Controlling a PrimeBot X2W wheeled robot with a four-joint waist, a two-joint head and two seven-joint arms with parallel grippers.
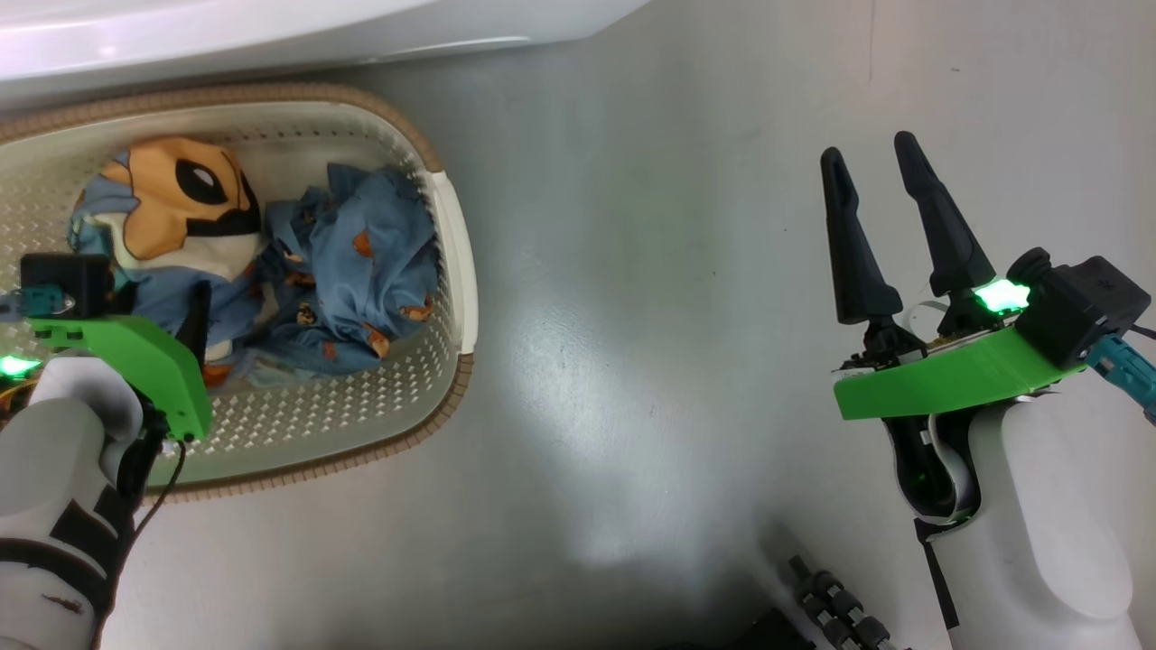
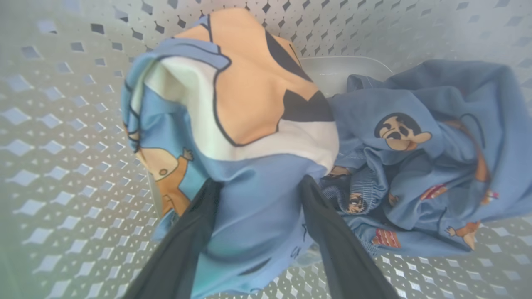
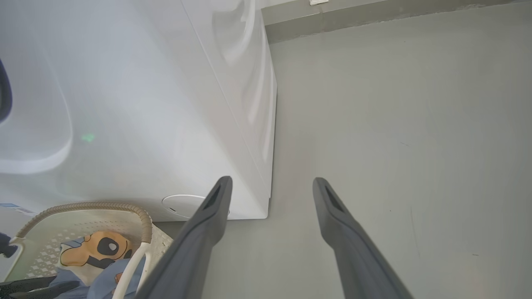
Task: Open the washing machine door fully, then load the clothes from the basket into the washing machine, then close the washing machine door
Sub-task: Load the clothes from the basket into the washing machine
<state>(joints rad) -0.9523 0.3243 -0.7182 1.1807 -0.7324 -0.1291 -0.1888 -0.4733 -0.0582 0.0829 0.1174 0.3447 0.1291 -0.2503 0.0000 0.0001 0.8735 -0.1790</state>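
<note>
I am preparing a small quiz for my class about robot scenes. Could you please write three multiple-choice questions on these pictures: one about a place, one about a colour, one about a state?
1. Where do the clothes lie?
A) in the basket
B) on top of the machine
C) inside the drum

2. What is the main colour of the clothes?
A) red
B) green
C) light blue

3. How is the right gripper?
A) shut on a garment
B) open, holding nothing
C) shut on a handle

Answers:
1 A, the bundle sits within the perforated walls.
2 C, the cloth is blue with small orange figures.
3 B, its two fingers stand apart over the floor.
</note>
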